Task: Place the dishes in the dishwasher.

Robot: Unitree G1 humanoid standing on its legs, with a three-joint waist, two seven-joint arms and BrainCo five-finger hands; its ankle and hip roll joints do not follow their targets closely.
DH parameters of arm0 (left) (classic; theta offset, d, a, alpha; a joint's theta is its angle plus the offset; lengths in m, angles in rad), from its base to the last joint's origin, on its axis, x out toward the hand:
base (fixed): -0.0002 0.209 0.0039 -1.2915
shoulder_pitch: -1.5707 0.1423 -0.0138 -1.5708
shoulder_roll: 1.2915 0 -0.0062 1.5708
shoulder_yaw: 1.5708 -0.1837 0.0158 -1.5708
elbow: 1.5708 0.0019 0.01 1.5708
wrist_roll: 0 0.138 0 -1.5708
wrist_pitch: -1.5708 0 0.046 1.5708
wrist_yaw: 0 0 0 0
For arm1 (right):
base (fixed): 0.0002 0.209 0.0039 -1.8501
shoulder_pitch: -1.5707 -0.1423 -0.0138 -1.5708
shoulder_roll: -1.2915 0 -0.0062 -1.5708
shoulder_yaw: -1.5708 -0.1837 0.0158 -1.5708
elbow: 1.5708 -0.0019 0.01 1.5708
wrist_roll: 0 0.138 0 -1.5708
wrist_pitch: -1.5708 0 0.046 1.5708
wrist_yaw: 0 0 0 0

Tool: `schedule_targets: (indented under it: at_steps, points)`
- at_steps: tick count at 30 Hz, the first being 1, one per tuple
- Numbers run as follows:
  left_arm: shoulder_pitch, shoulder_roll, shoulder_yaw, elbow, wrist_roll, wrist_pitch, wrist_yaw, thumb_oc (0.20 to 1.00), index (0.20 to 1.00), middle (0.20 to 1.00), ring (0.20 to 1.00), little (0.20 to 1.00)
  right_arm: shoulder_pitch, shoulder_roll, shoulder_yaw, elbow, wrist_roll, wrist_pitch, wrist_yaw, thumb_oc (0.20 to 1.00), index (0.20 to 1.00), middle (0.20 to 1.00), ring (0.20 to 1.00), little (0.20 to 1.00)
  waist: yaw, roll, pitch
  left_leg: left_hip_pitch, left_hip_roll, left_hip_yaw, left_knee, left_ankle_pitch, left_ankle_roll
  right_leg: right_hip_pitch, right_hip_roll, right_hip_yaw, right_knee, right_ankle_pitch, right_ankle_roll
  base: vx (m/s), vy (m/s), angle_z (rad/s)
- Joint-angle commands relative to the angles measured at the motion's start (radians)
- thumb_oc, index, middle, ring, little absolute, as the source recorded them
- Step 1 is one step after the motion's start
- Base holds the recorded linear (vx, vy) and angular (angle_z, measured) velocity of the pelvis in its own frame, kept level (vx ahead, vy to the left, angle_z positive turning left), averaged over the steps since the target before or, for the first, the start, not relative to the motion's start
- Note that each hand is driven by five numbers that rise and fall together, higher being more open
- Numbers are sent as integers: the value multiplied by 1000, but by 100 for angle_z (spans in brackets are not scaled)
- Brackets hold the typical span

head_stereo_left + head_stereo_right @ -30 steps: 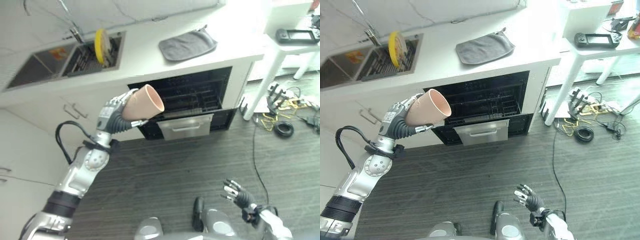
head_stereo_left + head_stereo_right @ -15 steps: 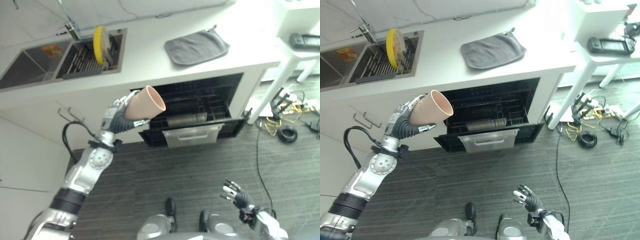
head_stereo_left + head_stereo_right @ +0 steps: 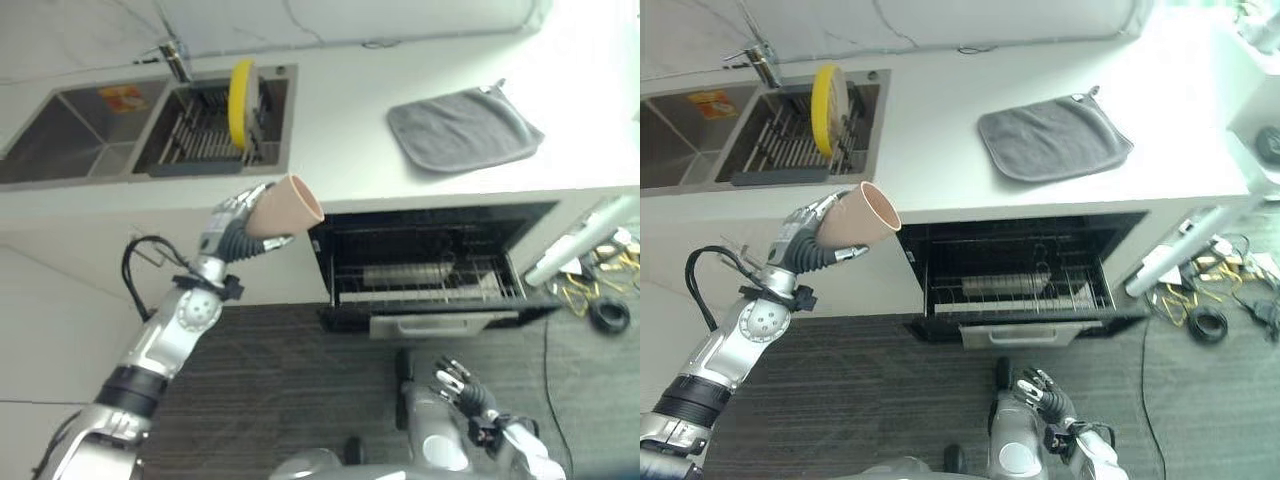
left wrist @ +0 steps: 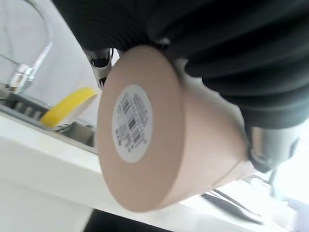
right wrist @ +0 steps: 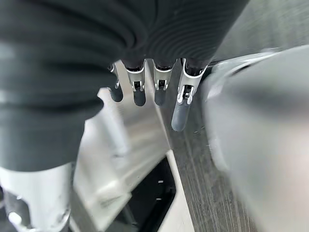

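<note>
My left hand point(image 3: 232, 222) is shut on a beige cup point(image 3: 284, 206), held on its side in the air with its mouth toward the open dishwasher point(image 3: 430, 270). The cup point(image 4: 159, 145) has a barcode sticker on its base. The hand and cup hover to the left of the dishwasher opening, just above the counter edge. Inside, a wire rack point(image 3: 1020, 290) is pulled partway out. A yellow plate point(image 3: 241, 88) stands upright in the sink's drying rack point(image 3: 205, 135). My right hand point(image 3: 462, 388) hangs low near the floor with relaxed, straight fingers point(image 5: 139, 89) and holds nothing.
A grey cloth point(image 3: 462, 127) lies on the white counter point(image 3: 340, 120) above the dishwasher. A faucet point(image 3: 176, 60) stands behind the sink. A white table leg point(image 3: 580, 240) and tangled cables point(image 3: 605, 305) are at the right on the dark floor.
The camera has moved, so the whole scene shifted right and nearer. The left hand keeps the cup in the same grip, still left of the dishwasher opening.
</note>
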State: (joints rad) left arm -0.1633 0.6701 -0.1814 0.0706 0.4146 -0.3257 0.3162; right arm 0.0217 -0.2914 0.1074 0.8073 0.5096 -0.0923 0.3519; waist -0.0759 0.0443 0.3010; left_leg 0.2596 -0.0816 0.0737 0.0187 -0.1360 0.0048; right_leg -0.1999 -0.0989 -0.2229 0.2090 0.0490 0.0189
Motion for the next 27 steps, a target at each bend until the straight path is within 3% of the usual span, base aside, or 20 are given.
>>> schedule_targets:
  at_steps: [1,2,4,6,8,9,11,17,27]
  points:
    - [-34,14,52,-91,15,-15,48,200,200,200,200,200,-13,-24,18,-52,-7,-17,1,1000,1000,1000,1000,1000,-19,-23,-28,-76,112,70,114,-91,8,109,-38,42,-69,-64,117,173,-192,6]
    - [-35,12,54,-97,14,-10,50,200,200,200,200,200,-13,-34,19,-52,-12,-18,1,1000,1000,1000,1000,1000,-20,-22,-28,-83,109,62,149,-90,2,113,-31,45,-73,-69,108,168,-182,-9]
    - [-41,14,59,-98,-4,-10,51,200,200,200,200,200,-12,-60,20,-38,-14,-29,8,1000,1000,1000,1000,1000,-14,-26,-26,-159,107,33,258,-26,-20,140,-12,60,-104,-74,79,128,-146,-18]
    - [-45,19,62,-95,-11,-22,49,200,200,200,200,200,-14,-75,18,-24,-6,-41,21,1000,1000,1000,1000,1000,-5,-24,-19,-208,110,13,230,8,-26,160,-2,67,-127,-75,74,94,-31,-31]
    - [-38,26,71,-109,-11,-36,41,200,200,200,200,200,-23,-87,18,6,13,-65,31,1000,1000,1000,1000,1000,15,-11,0,-265,129,1,83,109,-67,209,7,74,-177,-77,84,114,78,-31]
    - [-42,25,69,-117,-4,-35,36,200,200,200,200,200,-20,-89,14,10,25,-73,30,1000,1000,1000,1000,1000,19,-9,10,-306,146,23,49,157,-85,242,6,61,-205,-80,84,109,100,-20]
    - [-74,31,56,-99,2,-22,26,200,200,200,200,200,-11,-82,12,17,32,-82,21,1000,1000,1000,1000,1000,17,-12,16,-360,168,75,38,193,-97,297,-22,24,-267,-72,91,158,163,-16]
    - [-85,55,70,-75,-8,-6,-1,200,200,200,200,200,17,-26,30,32,-11,-62,39,1000,1000,1000,1000,1000,11,14,-18,-224,147,91,-102,172,-67,286,-40,-5,-283,-48,124,157,129,-69]
    - [-103,68,59,-93,-7,-4,6,200,200,200,200,200,-7,-7,54,6,3,-62,0,1000,1000,1000,1000,1000,18,9,2,-233,139,101,-106,149,-48,262,-34,2,-290,-41,127,-24,-12,5]
